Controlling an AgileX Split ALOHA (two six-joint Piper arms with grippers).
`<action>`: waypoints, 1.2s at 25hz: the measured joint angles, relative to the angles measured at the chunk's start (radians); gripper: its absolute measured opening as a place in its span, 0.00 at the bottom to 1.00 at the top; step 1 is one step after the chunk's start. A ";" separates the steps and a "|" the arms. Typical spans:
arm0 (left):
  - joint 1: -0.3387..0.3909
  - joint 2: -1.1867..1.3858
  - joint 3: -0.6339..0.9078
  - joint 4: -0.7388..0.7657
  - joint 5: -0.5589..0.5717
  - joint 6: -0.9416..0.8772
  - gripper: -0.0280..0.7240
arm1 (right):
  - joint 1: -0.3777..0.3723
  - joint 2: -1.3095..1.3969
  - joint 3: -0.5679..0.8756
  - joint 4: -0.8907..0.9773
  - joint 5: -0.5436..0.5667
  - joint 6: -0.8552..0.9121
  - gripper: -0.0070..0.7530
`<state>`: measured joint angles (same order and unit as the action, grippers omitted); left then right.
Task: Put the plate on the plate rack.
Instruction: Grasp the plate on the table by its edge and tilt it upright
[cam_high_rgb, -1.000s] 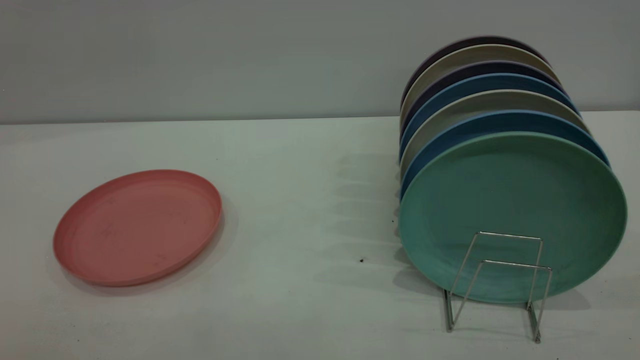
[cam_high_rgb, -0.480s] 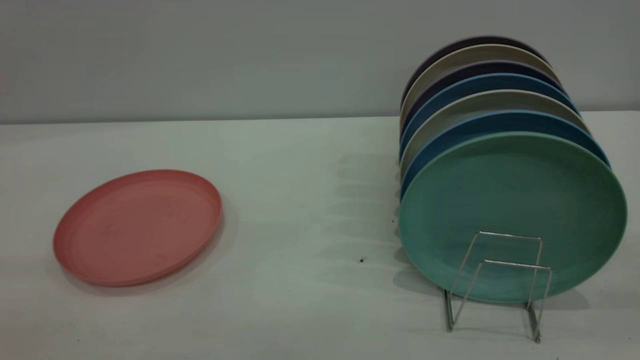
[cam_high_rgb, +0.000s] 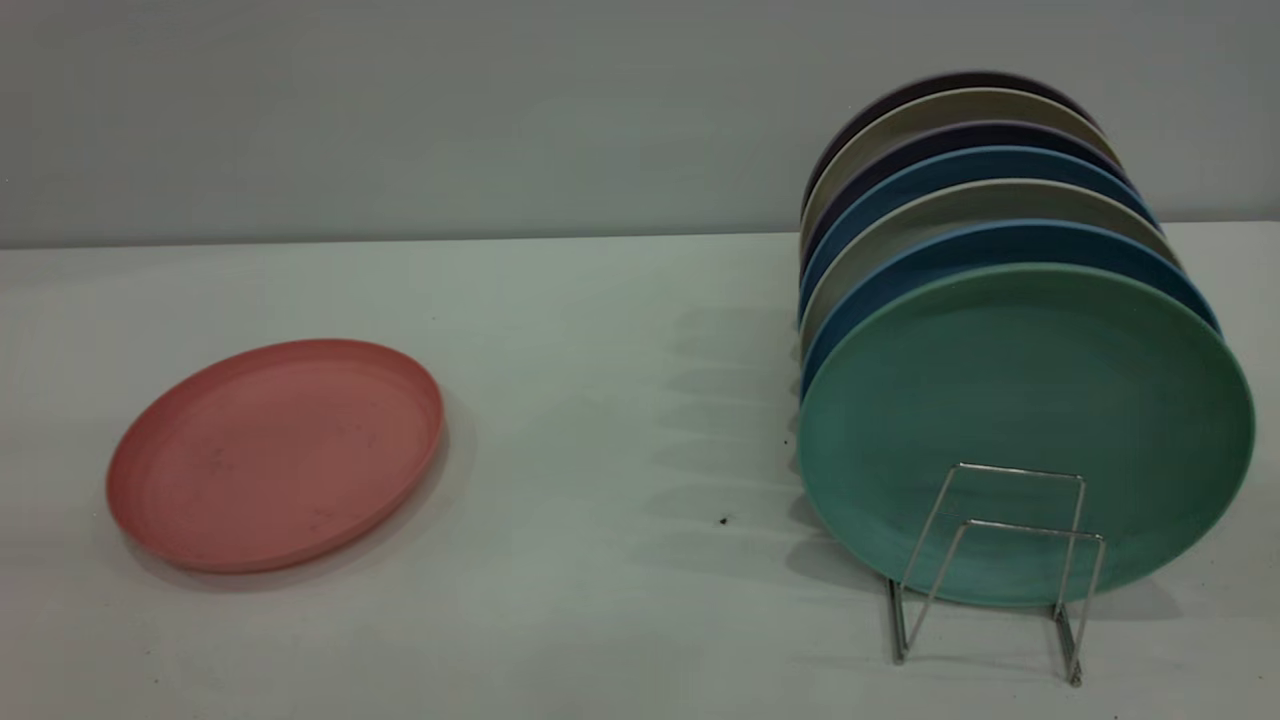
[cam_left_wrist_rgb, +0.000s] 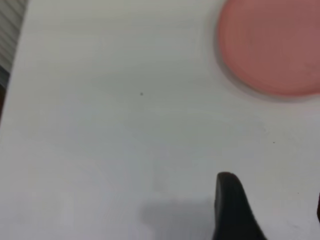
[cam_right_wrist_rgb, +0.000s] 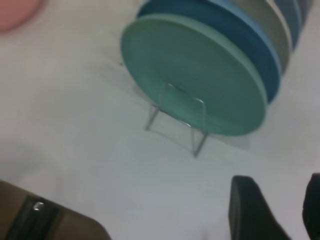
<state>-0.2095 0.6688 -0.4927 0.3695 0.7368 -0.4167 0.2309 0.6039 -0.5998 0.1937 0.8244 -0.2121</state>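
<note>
The salmon-pink plate (cam_high_rgb: 275, 455) lies flat on the white table at the left, nothing touching it. It also shows in the left wrist view (cam_left_wrist_rgb: 272, 47) and at a corner of the right wrist view (cam_right_wrist_rgb: 15, 12). The silver wire plate rack (cam_high_rgb: 1035, 528) stands at the right, with two bare loops in front (cam_right_wrist_rgb: 186, 93). Neither arm appears in the exterior view. My left gripper (cam_left_wrist_rgb: 272, 200) hovers open over bare table, well short of the pink plate. My right gripper (cam_right_wrist_rgb: 282, 200) is open above the table, a little way from the rack's front loops.
A teal-green plate (cam_high_rgb: 1025, 400) stands upright at the front of the rack, with several blue, beige and dark plates (cam_high_rgb: 985, 165) behind it. The table's edge (cam_left_wrist_rgb: 11, 75) shows in the left wrist view. A brown, rounded object juts over the table near the right arm.
</note>
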 joint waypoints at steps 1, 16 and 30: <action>0.000 0.051 0.000 0.005 -0.030 -0.008 0.62 | 0.000 0.017 -0.002 0.016 -0.011 -0.012 0.38; 0.172 0.642 -0.101 0.058 -0.335 -0.148 0.62 | 0.000 0.107 -0.003 0.176 -0.030 -0.148 0.38; 0.305 0.961 -0.314 -0.011 -0.360 -0.010 0.62 | 0.000 0.107 -0.003 0.183 -0.042 -0.154 0.38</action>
<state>0.0960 1.6300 -0.8072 0.3588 0.3772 -0.4266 0.2309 0.7104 -0.6030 0.3763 0.7825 -0.3664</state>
